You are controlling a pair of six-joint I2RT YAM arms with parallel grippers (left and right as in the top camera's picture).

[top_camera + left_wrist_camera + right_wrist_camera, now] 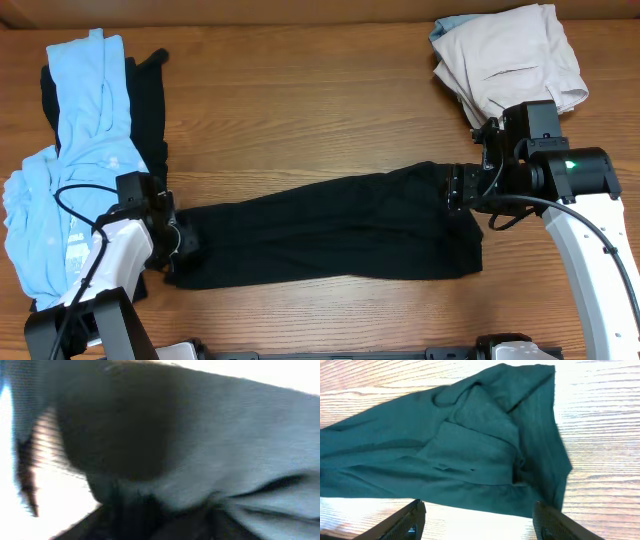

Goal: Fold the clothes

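Brown wooden surface, limp black short-sleeved T-shirt stretched across its middle. Right end effector gapes over one end. Left end effector is blurred, so its grip is unclear. Before you fold, pinch both ends taut.

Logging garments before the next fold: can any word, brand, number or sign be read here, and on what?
No text is readable in any view.
light blue shirt: faint white print, too small to read.
black T-shirt: no label or print showing.
Left wrist view: too blurred to tell.
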